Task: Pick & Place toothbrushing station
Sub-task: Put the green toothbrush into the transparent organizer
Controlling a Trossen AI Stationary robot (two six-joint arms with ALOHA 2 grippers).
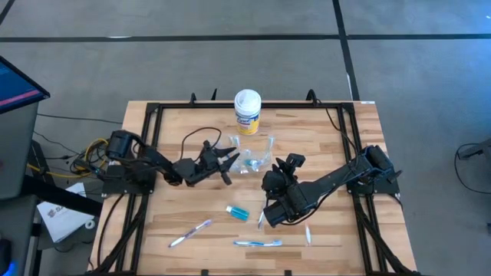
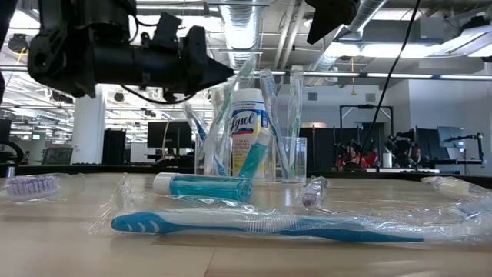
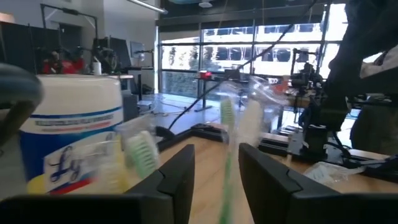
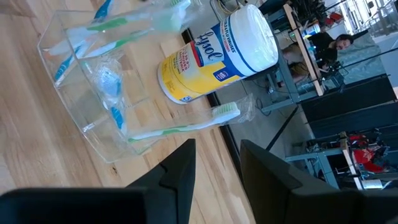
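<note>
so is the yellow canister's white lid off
No, the white lid sits closed on the yellow canister, which stands beside the clear cup of toothbrushes.

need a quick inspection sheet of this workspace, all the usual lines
surface: wooden table in a black frame.
job's things: clear cup holding brushes; teal tube, blue toothbrush and another toothbrush lying loose.
clutter: yellow canister behind the cup.
grippers: left claw open beside the cup, nothing held; right claw open, empty.
cables: yellow bundle off the table's left edge.
surroundings: grey floor; open office behind.
</note>
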